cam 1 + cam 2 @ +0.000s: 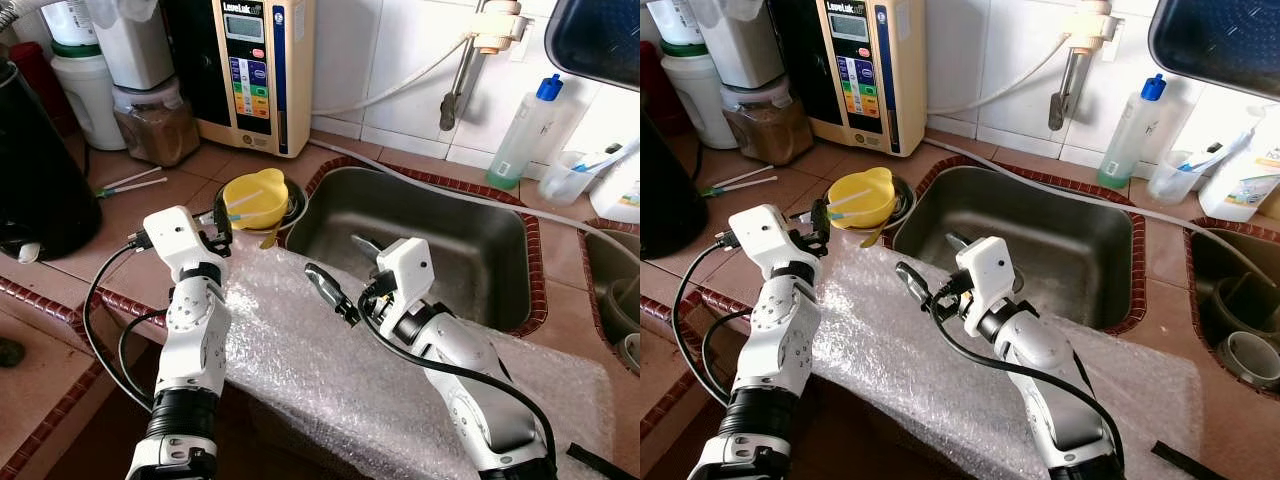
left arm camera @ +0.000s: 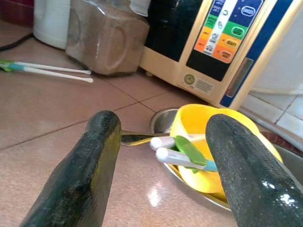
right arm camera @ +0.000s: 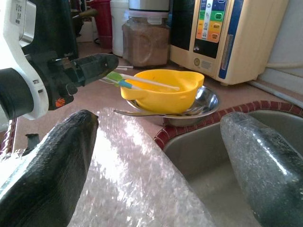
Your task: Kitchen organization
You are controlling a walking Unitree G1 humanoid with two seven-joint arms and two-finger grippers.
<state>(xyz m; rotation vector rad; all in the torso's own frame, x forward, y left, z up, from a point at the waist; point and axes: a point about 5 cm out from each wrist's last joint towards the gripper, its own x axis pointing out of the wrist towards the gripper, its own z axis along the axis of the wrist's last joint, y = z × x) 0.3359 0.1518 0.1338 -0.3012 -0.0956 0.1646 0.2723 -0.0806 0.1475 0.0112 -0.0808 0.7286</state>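
A yellow bowl [image 1: 255, 198] sits in a shallow steel dish [image 3: 206, 101] on the tiled counter, just left of the sink [image 1: 440, 240]. Two white sticks with green and blue tips [image 2: 182, 153] lie across the bowl, and a spoon handle [image 2: 135, 138] pokes out beneath it. My left gripper [image 1: 222, 222] is open right beside the bowl, level with its rim, holding nothing. My right gripper [image 1: 345, 268] is open over the sink's near edge, pointing toward the bowl. A sheet of bubble wrap [image 1: 330, 360] is draped over the counter's front edge under both arms.
Along the back wall stand a cream water machine [image 1: 250, 70], a jar of brown powder [image 1: 155, 120] and a white container [image 1: 85, 90]. A black appliance [image 1: 35, 170] stands far left. Two loose sticks [image 1: 130, 183] lie on the counter. A soap bottle [image 1: 525, 130] stands behind the sink.
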